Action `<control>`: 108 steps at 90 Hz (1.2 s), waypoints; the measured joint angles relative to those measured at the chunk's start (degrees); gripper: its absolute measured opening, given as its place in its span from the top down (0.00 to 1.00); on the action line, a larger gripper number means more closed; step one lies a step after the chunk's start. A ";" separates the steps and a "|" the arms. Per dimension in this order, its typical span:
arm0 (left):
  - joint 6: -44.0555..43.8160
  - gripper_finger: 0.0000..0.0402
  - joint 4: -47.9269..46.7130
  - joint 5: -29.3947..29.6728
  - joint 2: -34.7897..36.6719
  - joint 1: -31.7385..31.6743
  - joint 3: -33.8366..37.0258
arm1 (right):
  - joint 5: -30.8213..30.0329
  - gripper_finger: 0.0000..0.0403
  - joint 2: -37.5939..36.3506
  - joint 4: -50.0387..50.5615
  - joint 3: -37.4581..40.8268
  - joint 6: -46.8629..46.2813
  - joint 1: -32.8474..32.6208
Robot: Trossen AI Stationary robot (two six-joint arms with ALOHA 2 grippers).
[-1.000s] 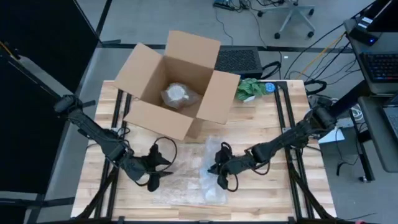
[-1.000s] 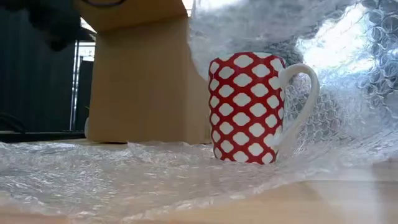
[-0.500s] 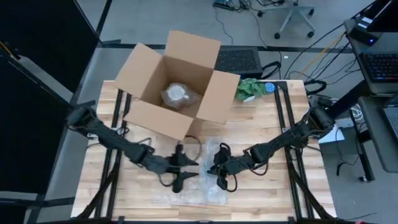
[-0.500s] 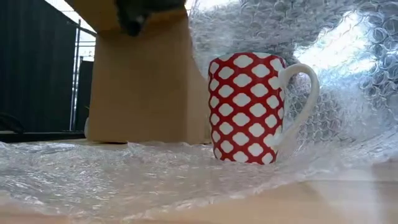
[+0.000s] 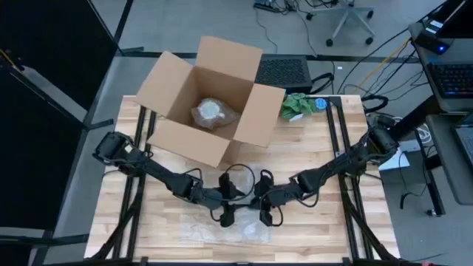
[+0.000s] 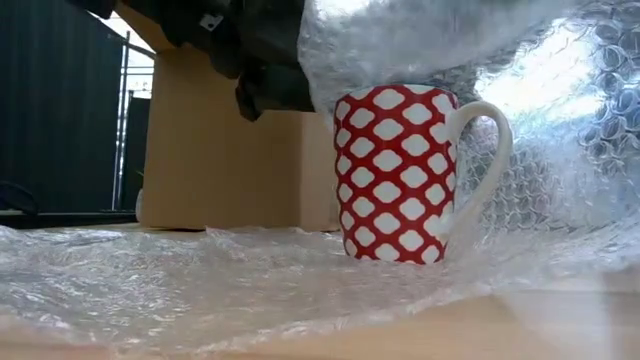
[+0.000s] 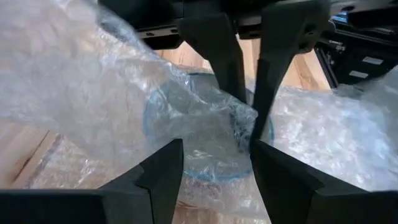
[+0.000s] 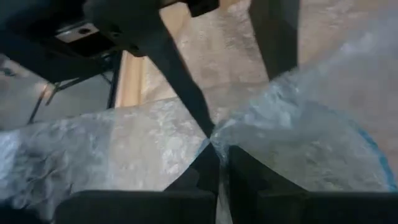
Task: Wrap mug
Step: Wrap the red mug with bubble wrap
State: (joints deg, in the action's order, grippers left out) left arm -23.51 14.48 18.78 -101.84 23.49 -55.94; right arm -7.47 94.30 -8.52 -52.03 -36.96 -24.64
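Note:
A red mug (image 6: 395, 175) with white diamonds stands upright on a sheet of bubble wrap (image 6: 200, 290), its handle (image 6: 492, 150) toward the low view's right. The wrap rises behind the handle and arches over the mug's mouth. My right gripper (image 8: 217, 155) is shut on that raised wrap just above the mug. My left gripper (image 7: 214, 155) is open, its fingers on either side of the wrap-covered mug top (image 7: 205, 146). In the high view the two grippers meet at the table's middle, the left (image 5: 230, 207) and the right (image 5: 261, 208). My left gripper has one finger (image 7: 161, 171) on each side of the covered mug top; whether they touch the wrap, I cannot tell. My right gripper pinches a gathered peak of the wrap (image 8: 211, 134) between its two fingers, coming from the table's right and slanting down. The held wrap is lifted over the mug's mouth, and the rest lies on the table.
An open cardboard box (image 5: 211, 96) with a wrapped bundle inside stands at the far middle, close behind the mug. A green object (image 5: 297, 105) lies to its right. Black rails (image 5: 334, 140) run along the table's sides.
My left gripper has swung from the wrap's left side toward the table's right and now sits at the mug, facing my right gripper. The mug has not moved, and the wrap stays held over it.

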 joint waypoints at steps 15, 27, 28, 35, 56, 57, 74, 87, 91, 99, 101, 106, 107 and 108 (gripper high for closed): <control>-0.01 0.55 -0.05 -0.24 -0.04 0.00 0.00 | 0.18 1.00 -3.57 1.24 0.02 0.18 0.04; -0.09 0.55 0.42 -0.56 -0.11 0.00 0.00 | -0.04 1.00 -7.73 5.15 0.07 0.17 0.02; -0.09 0.55 0.45 -0.56 -0.11 0.00 0.00 | -0.06 1.00 -8.04 5.40 0.07 0.17 0.02; -0.08 0.55 0.54 -0.67 -0.14 0.00 0.00 | -0.04 1.00 -9.94 7.53 0.07 0.16 0.02; 0.00 0.55 0.07 -0.58 -0.15 0.02 0.11 | 0.54 1.00 -15.28 11.15 -0.02 -0.10 0.17; 0.00 0.55 0.07 -0.58 -0.15 0.02 0.11 | 0.53 1.00 -15.43 11.15 -0.02 -0.13 0.17; -0.02 0.55 0.17 -0.58 -0.17 0.02 0.13 | 0.13 1.00 -15.71 8.68 0.00 0.39 0.66; -0.04 0.55 0.52 -0.58 -0.20 0.04 0.17 | 1.78 0.99 -15.72 9.18 0.00 -1.22 2.03; -0.06 0.55 0.79 -0.60 -0.22 0.02 0.19 | 2.41 0.96 -15.72 9.12 0.00 -0.81 2.30; -0.07 0.55 1.01 -0.60 -0.25 0.02 0.21 | 2.56 0.88 -15.57 10.03 -1.07 2.30 2.17; -0.07 0.55 1.01 -0.60 -0.26 0.02 0.22 | 2.62 0.85 -15.44 10.03 -1.67 3.22 2.13; -0.07 0.55 1.07 -0.60 -0.26 0.02 0.22 | 2.19 0.78 -15.15 10.75 -3.73 5.41 2.07; -0.07 0.55 1.07 -0.60 -0.26 0.02 0.22 | 1.97 0.77 -15.12 11.17 -4.22 5.86 2.06; -0.07 0.55 1.07 -0.62 -0.26 0.02 0.22 | 1.78 0.75 -15.10 11.68 -4.74 6.30 2.05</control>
State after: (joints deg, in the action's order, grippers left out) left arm -23.57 15.55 18.16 -102.10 23.51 -55.72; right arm -5.69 79.20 3.16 -56.77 -30.65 -22.59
